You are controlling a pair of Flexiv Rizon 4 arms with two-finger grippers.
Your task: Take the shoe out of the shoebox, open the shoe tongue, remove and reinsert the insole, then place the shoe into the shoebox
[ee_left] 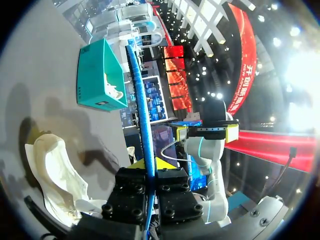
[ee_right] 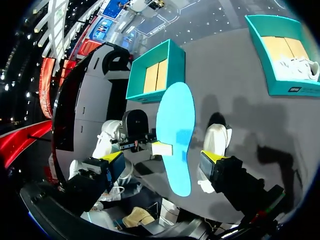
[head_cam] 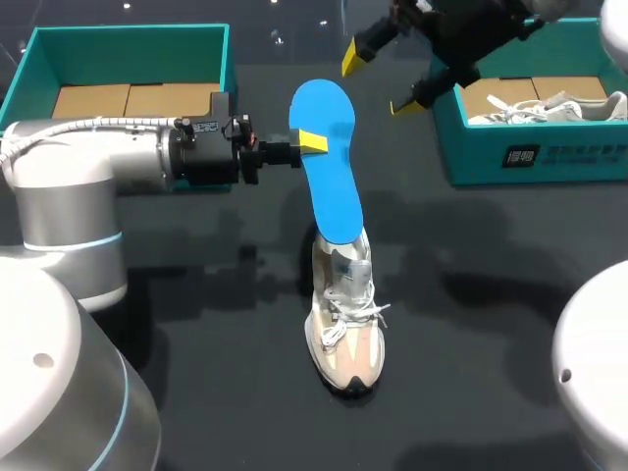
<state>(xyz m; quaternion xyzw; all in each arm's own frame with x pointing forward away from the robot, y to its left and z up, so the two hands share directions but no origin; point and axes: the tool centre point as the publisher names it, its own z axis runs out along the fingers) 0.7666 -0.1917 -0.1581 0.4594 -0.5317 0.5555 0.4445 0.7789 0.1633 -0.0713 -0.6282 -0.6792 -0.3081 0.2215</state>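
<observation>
Here one insole (head_cam: 334,182) in left pincer (head_cam: 312,143), right pincer (head_cam: 381,80) wide; seemingly two shoes (head_cam: 345,324) (head_cam: 549,106).

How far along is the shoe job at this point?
Done: the shoe stands on the table, out of the shoebox. In hand: the left gripper is shut on the blue insole, its lower end at the shoe's opening; coming out or going in, I cannot tell. The right gripper hangs open above. Left: seating the insole and boxing the shoe.
</observation>
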